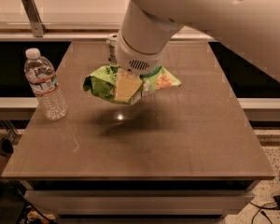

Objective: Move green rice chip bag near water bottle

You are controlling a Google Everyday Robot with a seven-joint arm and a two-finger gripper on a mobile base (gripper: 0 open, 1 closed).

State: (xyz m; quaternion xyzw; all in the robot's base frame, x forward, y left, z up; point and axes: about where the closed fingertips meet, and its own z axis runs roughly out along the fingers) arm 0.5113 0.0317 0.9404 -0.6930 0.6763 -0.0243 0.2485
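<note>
Table (177, 139) bears water bottle (44, 85) at left, can (112, 43) at back; end effector (127, 90) grips green rice chip bag (100, 80) above.

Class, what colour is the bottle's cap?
White cap, camera view; end effector holds bag above table.

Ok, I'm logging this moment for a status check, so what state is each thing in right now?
green rice chip bag: crinkled, held above the table, not touching it, apart from the water bottle.
gripper: over the table's middle, shut on the bag.
water bottle: upright, capped, standing at the table's left side.
can: at the back of the table, mostly hidden behind the arm.
</note>
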